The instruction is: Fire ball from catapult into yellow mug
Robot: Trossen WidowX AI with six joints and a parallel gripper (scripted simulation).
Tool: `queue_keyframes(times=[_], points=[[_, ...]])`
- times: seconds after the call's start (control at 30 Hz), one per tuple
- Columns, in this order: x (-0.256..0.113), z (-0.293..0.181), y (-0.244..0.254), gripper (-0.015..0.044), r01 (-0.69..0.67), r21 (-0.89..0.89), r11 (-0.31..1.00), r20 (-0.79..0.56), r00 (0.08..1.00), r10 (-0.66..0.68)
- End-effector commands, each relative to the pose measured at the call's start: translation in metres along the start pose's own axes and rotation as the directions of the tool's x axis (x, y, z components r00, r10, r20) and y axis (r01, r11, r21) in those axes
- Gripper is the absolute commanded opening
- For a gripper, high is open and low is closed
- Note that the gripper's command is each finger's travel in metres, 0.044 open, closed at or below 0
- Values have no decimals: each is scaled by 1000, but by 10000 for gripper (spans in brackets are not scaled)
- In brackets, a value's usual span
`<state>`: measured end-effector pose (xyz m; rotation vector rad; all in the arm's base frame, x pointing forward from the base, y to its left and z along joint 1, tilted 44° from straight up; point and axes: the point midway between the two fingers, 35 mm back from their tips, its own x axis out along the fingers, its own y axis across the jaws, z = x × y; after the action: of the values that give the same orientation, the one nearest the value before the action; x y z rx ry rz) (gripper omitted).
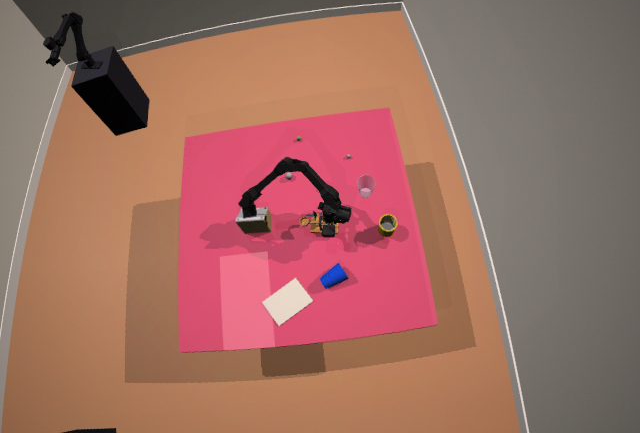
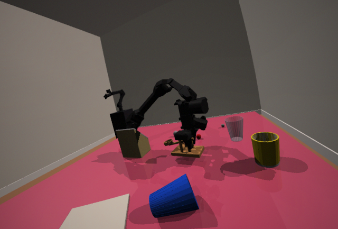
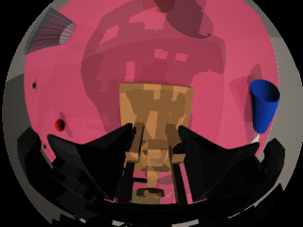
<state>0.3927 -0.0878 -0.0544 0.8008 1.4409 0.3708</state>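
Gripper (image 1: 329,225) (image 2: 188,145) (image 3: 155,128) pinched the catapult (image 1: 314,229) (image 2: 200,149) (image 3: 156,101).
The catapult stood in the middle of the pink bench (image 1: 222,170) (image 2: 232,199) (image 3: 237,57); the yellow mug (image 1: 381,229) (image 2: 266,151) was upright, near the bench's right edge in the top view.

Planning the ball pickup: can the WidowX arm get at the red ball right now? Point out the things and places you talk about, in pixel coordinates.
Probably not as things stand: the gripper (image 1: 327,221) (image 2: 189,149) (image 3: 155,128) is shut on the catapult (image 1: 315,229) (image 2: 187,152) (image 3: 156,101). Once released, likely yes; the red ball (image 2: 198,136) (image 3: 60,125) sits close beside it, nothing visible covering it.
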Motion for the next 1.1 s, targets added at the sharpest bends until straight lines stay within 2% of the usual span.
queue_keyframes(times=[0.0,0.77,1.07], points=[[1,2,-2,0,0,7,1000,14,1000,-1],[30,1,-1,0,1,4,1000,-1,1000,-1],[30,1,-1,236,1,4,1000,-1,1000,-1]])
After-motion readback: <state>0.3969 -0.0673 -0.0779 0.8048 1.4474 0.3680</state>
